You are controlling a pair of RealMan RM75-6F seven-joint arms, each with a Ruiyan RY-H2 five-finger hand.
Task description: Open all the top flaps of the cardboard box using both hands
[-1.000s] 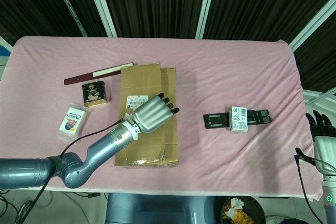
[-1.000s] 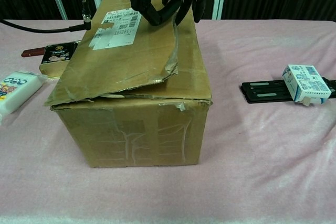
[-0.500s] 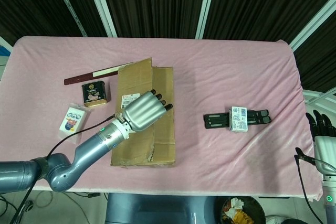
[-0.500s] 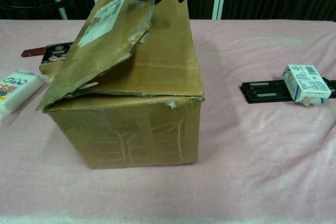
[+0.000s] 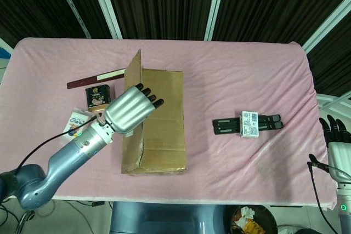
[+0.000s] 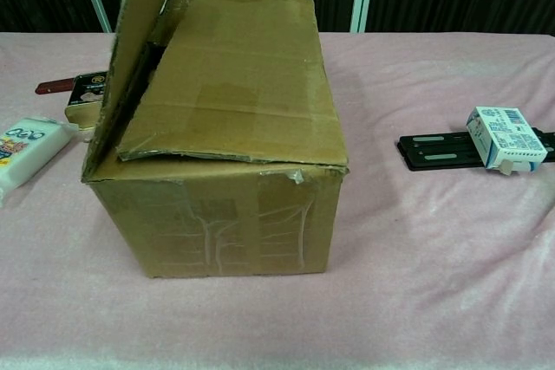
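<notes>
Cardboard box [image 6: 234, 136]: sat on the pink table [image 5: 247, 69], left of centre, near the front edge.
Left flap [image 6: 130, 49]: stood nearly upright on its hinge; this one looked almost open.
Right flap [image 6: 243, 75]: lay flat over the top, not yet lifted.
Inner flaps: hidden under the right flap, so their state could not be told.
Left hand [image 5: 129, 109]: was over the box's left side by the raised flap, fingers curled together; whether it pinched the flap edge or only pressed on it could not be told.
Right hand [image 5: 335, 135]: sat at the far right edge, well apart from the box, fingers apart and holding nothing.
Progress: judged early, one flap up, the rest left.
</notes>
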